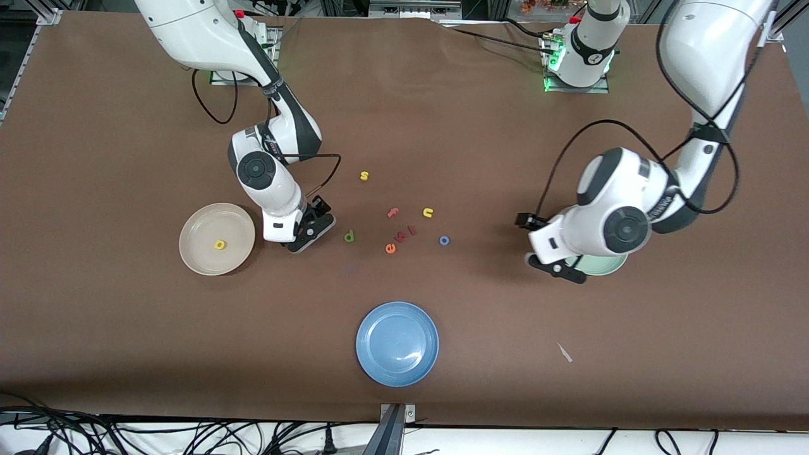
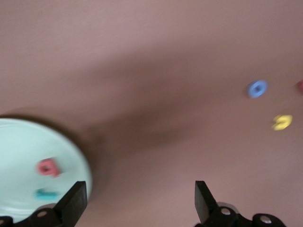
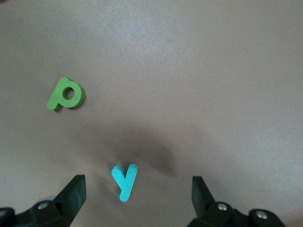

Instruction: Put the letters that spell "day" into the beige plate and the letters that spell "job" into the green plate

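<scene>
The beige plate [image 1: 201, 230] holds the yellow "a" [image 1: 219, 244]. Beside it my right gripper [image 1: 310, 229] hangs low and open, with the teal "y" [image 3: 124, 181] flat on the table between its fingers, untouched. The dark green "d" [image 3: 66, 93] lies just past it [image 1: 349, 236]. The green plate [image 2: 23, 142] holds the salmon "b" [image 2: 48, 167] and the teal "j" [image 2: 46, 193]. My left gripper [image 2: 139, 201] is open and empty over the plate's edge [image 1: 556, 264]. The blue "o" [image 1: 444, 240] lies on the table mid-way between the arms.
Loose letters lie mid-table: yellow "s" [image 1: 364, 175], pink "f" [image 1: 392, 213], yellow "n" [image 1: 428, 212], orange "e" [image 1: 390, 248] and two small red ones [image 1: 405, 234]. A blue plate [image 1: 397, 343] sits nearer the front camera. A white scrap [image 1: 564, 352] lies near the left arm's end.
</scene>
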